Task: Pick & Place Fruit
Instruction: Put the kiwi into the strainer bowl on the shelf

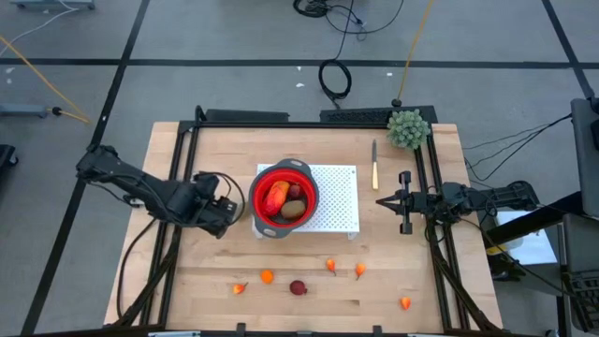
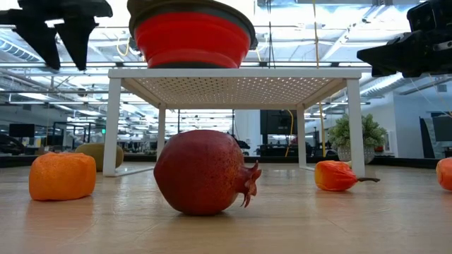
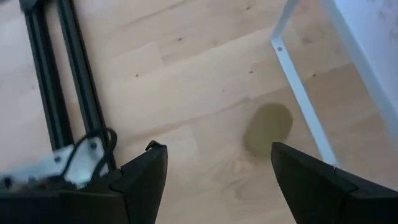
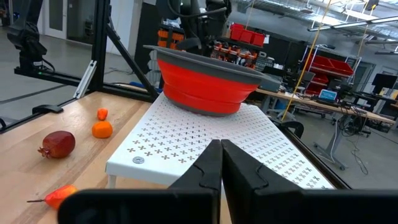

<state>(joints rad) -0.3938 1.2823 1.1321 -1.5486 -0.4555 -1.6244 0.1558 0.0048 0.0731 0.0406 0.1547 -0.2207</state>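
Note:
A brown kiwi (image 3: pixel 267 128) lies on the wooden table beside the white stand's leg (image 3: pixel 297 93); the low view shows it (image 2: pixel 99 154) behind that leg. My left gripper (image 3: pixel 217 171) hangs open above it, pointing steeply down, left of the stand (image 1: pixel 223 213). A red bowl (image 1: pixel 284 198) sits on the stand (image 1: pixel 332 201) and holds a red-orange oblong, a kiwi and a dark red ball. A dark red ball (image 1: pixel 298 287) and several orange bits (image 1: pixel 267 276) lie near the front edge. My right gripper (image 1: pixel 382 200) waits shut, level, at the stand's right side.
A green bushy ball (image 1: pixel 408 128) sits at the back right corner, with a wooden-handled knife (image 1: pixel 374 165) beside the stand. A black frame rail (image 3: pixel 74 81) runs along the table's left edge, close to my left gripper. Fruit lies between stand and front edge.

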